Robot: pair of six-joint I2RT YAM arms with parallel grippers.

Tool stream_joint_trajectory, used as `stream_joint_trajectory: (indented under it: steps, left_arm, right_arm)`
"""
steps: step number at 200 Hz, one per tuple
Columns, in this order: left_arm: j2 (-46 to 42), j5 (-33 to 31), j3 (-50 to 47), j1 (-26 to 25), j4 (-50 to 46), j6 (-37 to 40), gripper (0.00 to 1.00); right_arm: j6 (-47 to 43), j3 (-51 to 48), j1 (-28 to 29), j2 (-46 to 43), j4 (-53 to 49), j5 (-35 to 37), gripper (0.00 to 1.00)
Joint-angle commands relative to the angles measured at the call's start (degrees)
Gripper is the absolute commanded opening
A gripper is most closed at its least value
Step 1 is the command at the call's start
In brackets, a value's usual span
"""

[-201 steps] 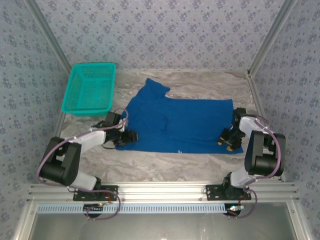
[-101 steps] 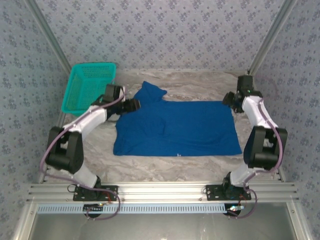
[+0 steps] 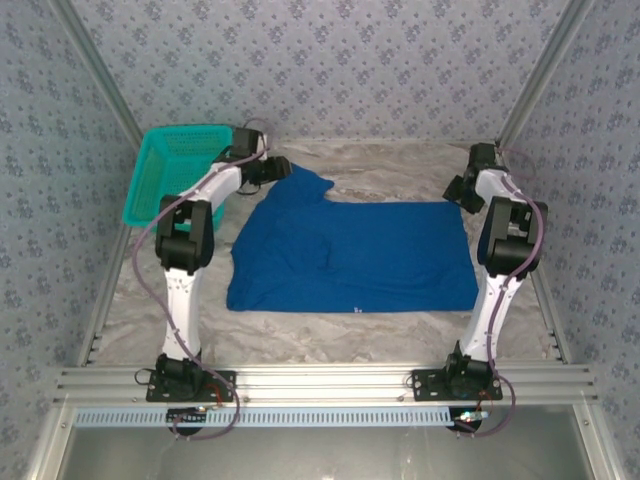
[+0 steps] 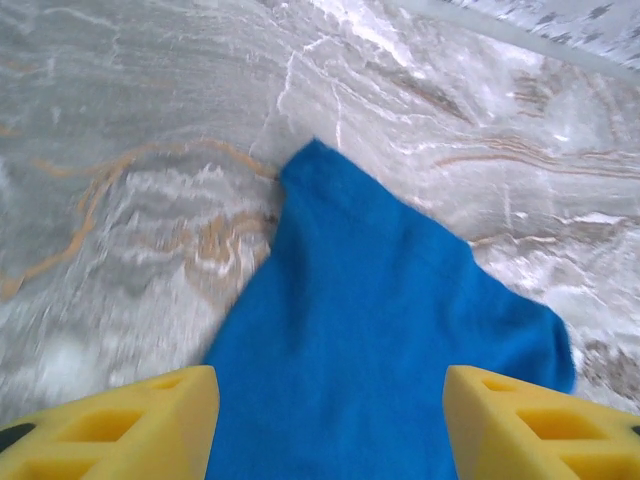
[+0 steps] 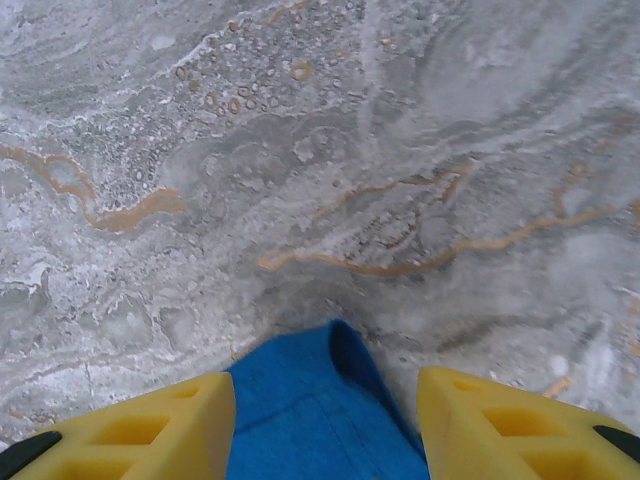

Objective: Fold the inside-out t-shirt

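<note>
Both arms have swung away from the near hem to the far side of the desk (image 3: 330, 335). The left tool (image 3: 272, 170) hovers over the sleeve of the inside-out t-shirt (image 3: 350, 255), beside the basket (image 3: 180, 175). The right tool (image 3: 455, 192) sits at its far-right corner. Both have fingers spread, gripping nothing. The shirt lies flat mid-desk, barely shifted, so a far-edge fold probably comes next.

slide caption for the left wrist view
Open left gripper over a protruding part of the blue t-shirt on the marbled table.
</note>
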Motion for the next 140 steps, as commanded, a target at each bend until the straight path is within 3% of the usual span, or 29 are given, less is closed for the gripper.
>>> stream_joint_trajectory:
  steps: [1, 34, 54, 99, 140]
  left_arm:
    - [7.7, 1.3, 14.0, -0.2, -10.6, 2.7, 0.61]
    - [21.9, 2.6, 38.8, -0.6, -24.7, 2.5, 0.62]
    - [28.3, 3.5, 48.7, -0.4, -28.9, 0.9, 0.62]
    - [30.0, 7.6, 47.3, -0.9, -20.5, -3.4, 0.61]
    - [33.0, 10.8, 48.7, -1.4, -16.9, -7.1, 0.52]
  right_arm:
    - [0.3, 3.7, 0.0, 1.8, -2.4, -1.1, 0.52]
    - [0.5, 4.6, -0.1, 3.5, -2.7, -1.6, 0.52]
    - [0.6, 5.1, 0.1, 4.6, -3.0, -2.1, 0.51]
    - [0.0, 6.4, 0.5, 6.5, -4.1, -2.3, 0.49]
    - [-0.6, 8.0, 0.3, 8.0, -6.2, -3.3, 0.43]
